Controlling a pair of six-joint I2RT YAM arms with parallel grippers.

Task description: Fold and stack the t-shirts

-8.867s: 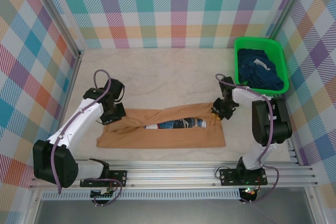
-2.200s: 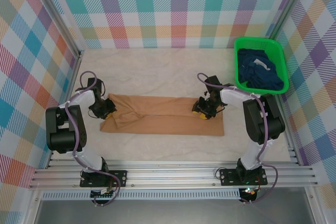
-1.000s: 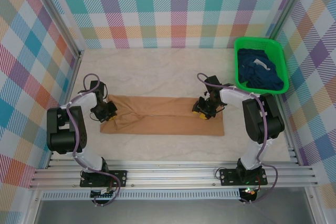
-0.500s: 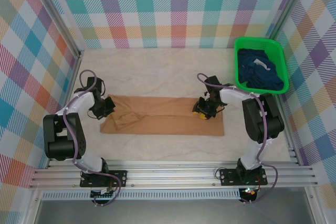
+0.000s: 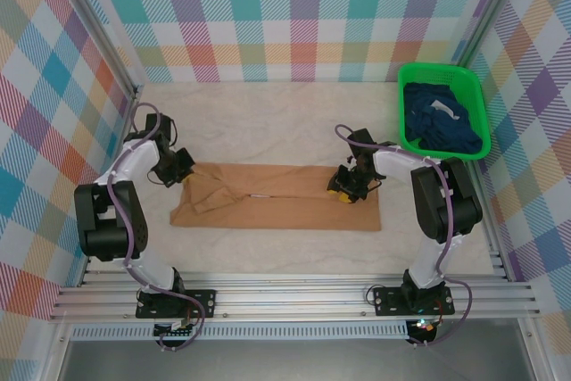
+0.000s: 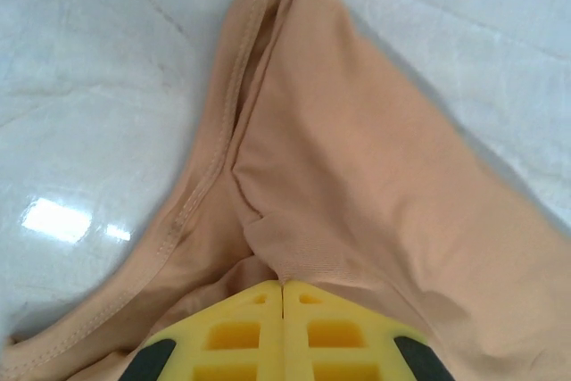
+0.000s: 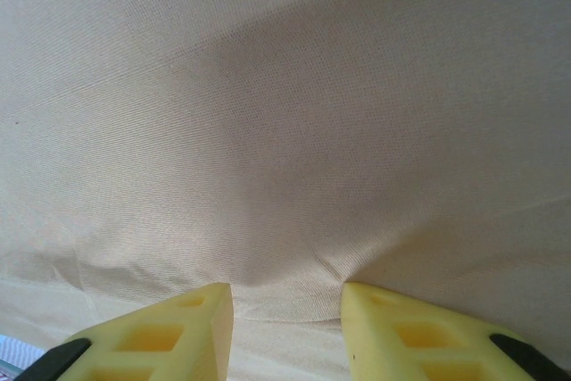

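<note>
The left jaws are clenched tight on a fold of the tan shirt (image 6: 357,176), at the bottom centre of the left wrist view. A stitched hem curves away up the left. The right jaws stand part way apart, resting on the same cloth with nothing gripped between them. From above, the shirt lies as a long folded strip across the middle of the pale counter (image 5: 268,113), with one pair of jaws at each end. In the upper right, navy shirts (image 5: 442,122) fill a green basket (image 5: 442,67).
</note>
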